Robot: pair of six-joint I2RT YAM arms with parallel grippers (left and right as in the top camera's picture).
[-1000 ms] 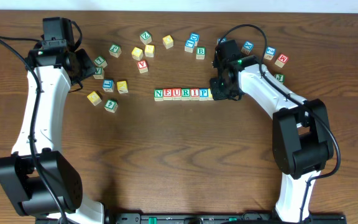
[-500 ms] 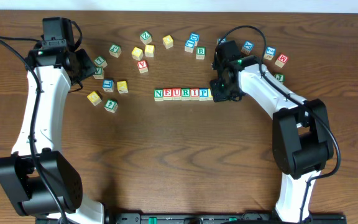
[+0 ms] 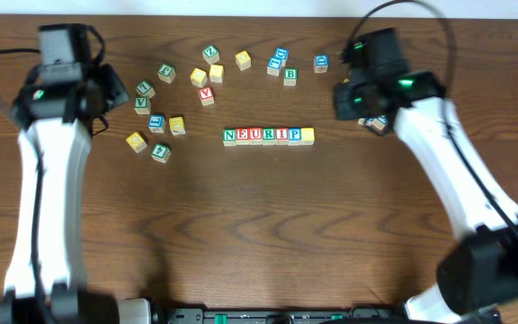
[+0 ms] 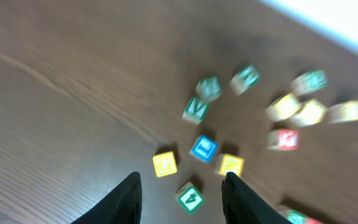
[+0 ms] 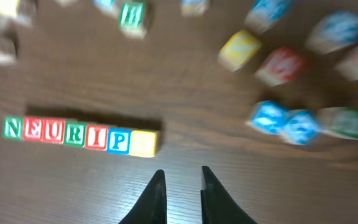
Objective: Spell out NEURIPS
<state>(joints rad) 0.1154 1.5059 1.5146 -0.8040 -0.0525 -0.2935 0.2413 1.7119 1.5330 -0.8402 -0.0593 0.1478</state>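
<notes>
A row of letter blocks (image 3: 263, 136) reads N E U R I P, with a yellow block (image 3: 307, 135) touching its right end; the yellow block's letter cannot be read. The row also shows in the right wrist view (image 5: 67, 133), as does the yellow block (image 5: 144, 143). My right gripper (image 5: 183, 198) is open and empty, raised to the right of the row (image 3: 347, 97). My left gripper (image 4: 182, 198) is open and empty above the left cluster of blocks, at the far left in the overhead view (image 3: 104, 88).
Loose blocks lie at the left (image 3: 156, 123), along the back (image 3: 215, 73) and under the right arm (image 3: 376, 123). A green "4" block (image 4: 190, 196), a yellow "G" block (image 4: 165, 164) and a blue block (image 4: 204, 148) lie below my left fingers.
My right gripper has drawn back from the row's right end, up and to the right, leaving the yellow block there. My left arm has shifted left.
</notes>
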